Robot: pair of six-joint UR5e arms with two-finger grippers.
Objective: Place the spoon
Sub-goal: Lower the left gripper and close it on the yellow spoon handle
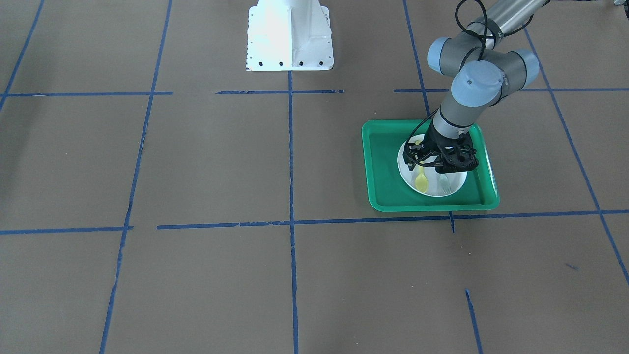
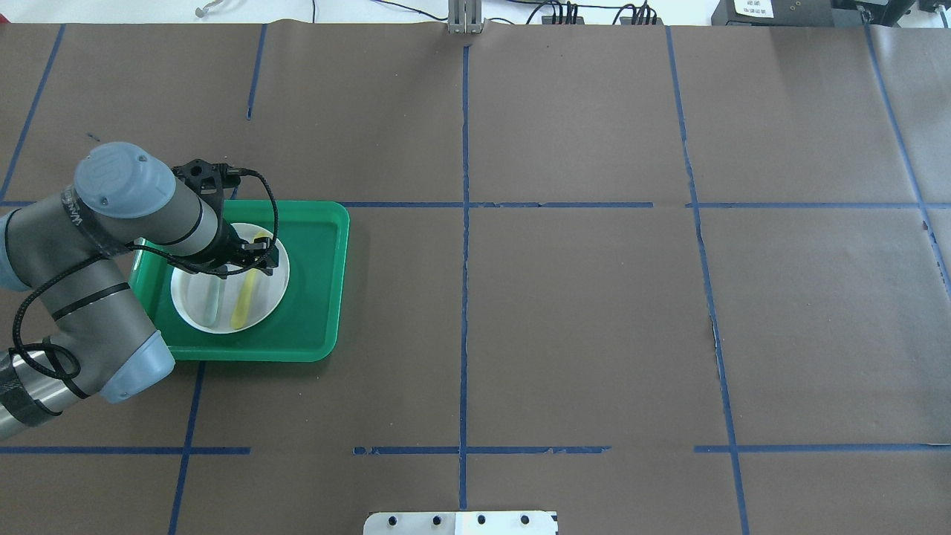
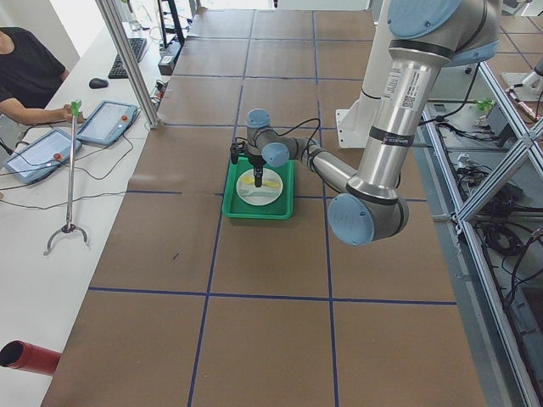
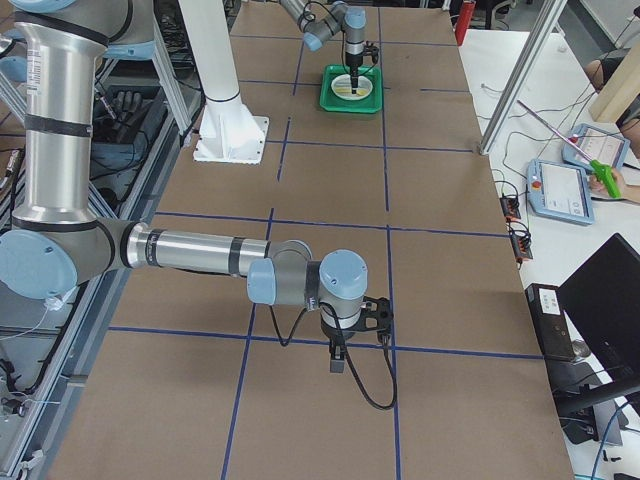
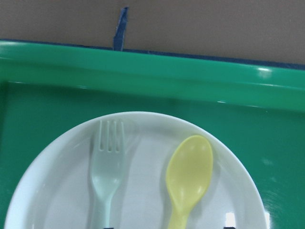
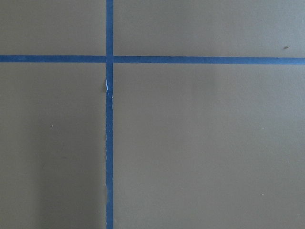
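Spoon placement: grasp not yet made.
Spoon (image 5: 189, 171) lies on plate (image 5: 52, 191) just beside fork (image 5: 107, 167); left gripper (image 2: 245, 266) spread, empty. Next: finish closing gripper.

A white plate (image 5: 52, 195) sits in a green tray (image 5: 143, 67). Two pieces lie on the plate side by side, apart from each other: a pale grey-green fork (image 5: 107, 164) on the left and a yellow spoon (image 5: 189, 171) on the right. Both heads point toward the tray's far rim, and both handles run off the bottom edge. Beyond the rim is the brown bench (image 5: 214, 24), crossed by a strip of blue tape (image 5: 122, 26).
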